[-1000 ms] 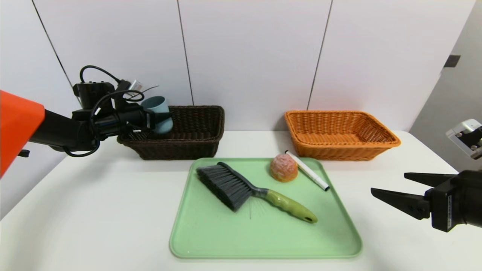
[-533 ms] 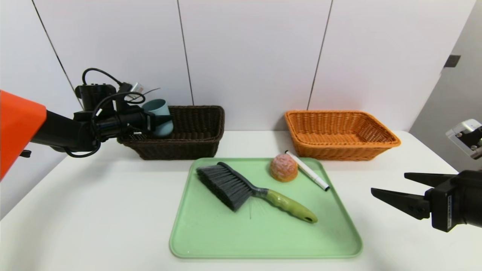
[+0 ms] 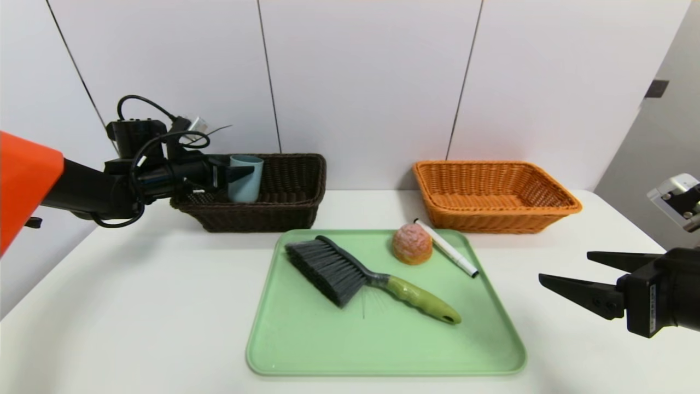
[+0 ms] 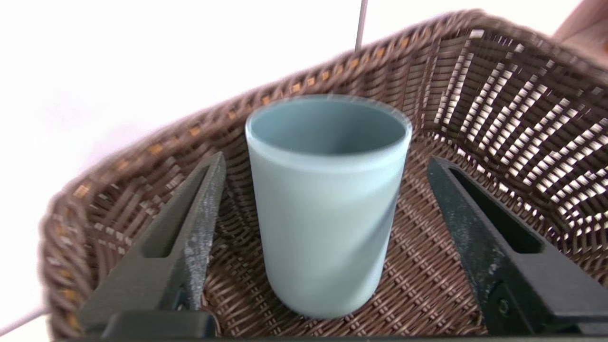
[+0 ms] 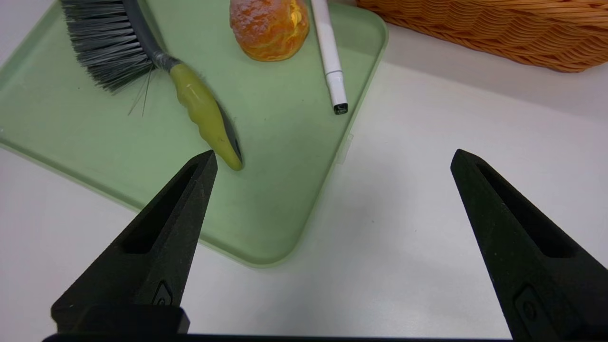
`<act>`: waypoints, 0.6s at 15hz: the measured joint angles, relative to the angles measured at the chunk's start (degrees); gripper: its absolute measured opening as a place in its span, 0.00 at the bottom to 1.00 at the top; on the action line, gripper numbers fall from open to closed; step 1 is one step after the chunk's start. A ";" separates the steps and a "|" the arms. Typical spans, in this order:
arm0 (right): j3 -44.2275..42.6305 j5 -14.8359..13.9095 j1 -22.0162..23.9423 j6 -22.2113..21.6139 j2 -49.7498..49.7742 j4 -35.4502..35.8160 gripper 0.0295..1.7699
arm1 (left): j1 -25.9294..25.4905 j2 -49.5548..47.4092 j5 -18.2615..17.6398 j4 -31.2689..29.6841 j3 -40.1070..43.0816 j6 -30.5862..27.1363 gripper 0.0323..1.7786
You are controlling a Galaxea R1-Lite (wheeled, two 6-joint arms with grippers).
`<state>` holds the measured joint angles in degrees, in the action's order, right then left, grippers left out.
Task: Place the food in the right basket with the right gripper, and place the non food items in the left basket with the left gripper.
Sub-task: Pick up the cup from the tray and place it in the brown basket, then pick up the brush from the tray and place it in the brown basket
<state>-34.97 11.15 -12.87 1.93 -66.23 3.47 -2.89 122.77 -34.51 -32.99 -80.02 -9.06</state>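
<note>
Two black fingers of the bulky black left gripper [image 4: 323,190] stand wide, clear of the blue-grey plastic cup [image 4: 327,199] on both sides, nothing held. Cup sits upright on the floor of the dark brown woven left basket [image 3: 290,180], so step one of the non-food sort looks done. Next call, I'd say: pull that arm back w/o clipping the cup, then go for the dark-bristled green-handled brush [image 3: 361,276] or thin white marker [image 3: 448,249] on the pale green plastic tray [image 3: 306,350]. Right gripper [image 3: 569,271] parked beside the tray, fingers wide, empty. Pinkish crackled bun [image 3: 412,243] waits on the tray, near the empty-looking orange woven right basket [image 3: 547,210]
</note>
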 joint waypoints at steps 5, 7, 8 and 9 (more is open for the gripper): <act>0.11 0.00 0.04 -1.08 0.55 0.00 0.96 | -0.06 -5.90 0.04 0.74 0.20 0.11 0.90; 0.24 -0.05 0.06 -1.08 0.91 0.00 0.96 | -0.05 -9.33 0.11 3.22 0.44 0.13 0.91; 0.33 -0.05 0.06 -1.13 1.21 -0.01 0.96 | 0.09 -10.95 0.15 4.30 0.83 0.16 0.92; 0.41 -0.05 0.06 -1.11 1.62 0.00 0.96 | 0.35 -12.87 0.20 5.02 1.68 0.27 0.92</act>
<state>-34.56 11.11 -12.81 0.82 -64.61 3.47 -2.54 109.90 -34.32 -27.97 -78.34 -8.79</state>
